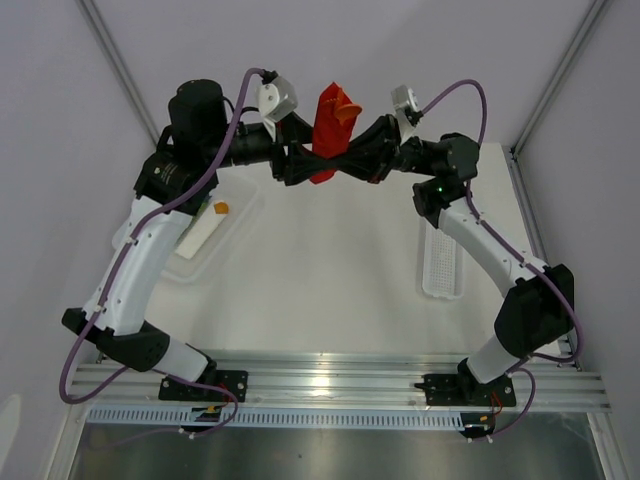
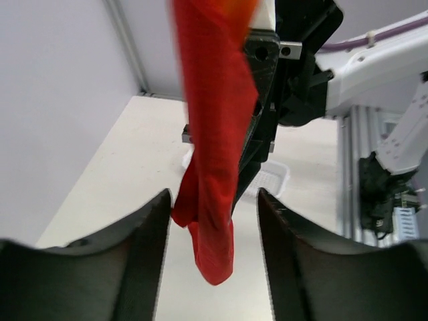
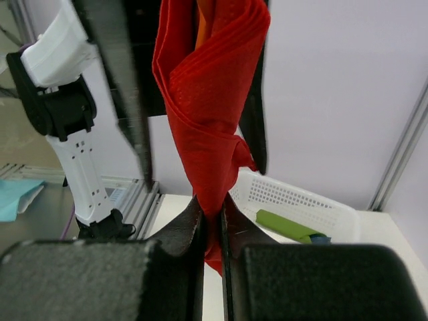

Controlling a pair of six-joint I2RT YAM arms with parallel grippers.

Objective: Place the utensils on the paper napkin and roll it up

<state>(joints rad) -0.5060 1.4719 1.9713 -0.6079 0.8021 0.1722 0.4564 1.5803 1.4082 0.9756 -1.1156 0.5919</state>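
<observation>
Found the paper napkin [image 1: 326, 128] pinched tight in the right gripper [image 3: 211, 224], twisted bundle reaching out beyond its fingertips. Saw the left gripper [image 2: 214, 200] spread wide, napkin tail hanging between its fingers, apparently ungrasped. Glimpsed orange utensils [image 1: 347, 104] poking from the far fold. Judged the paper light, limp and easily torn, the utensils liable to slip out; best taken gently at the bunched middle.
</observation>
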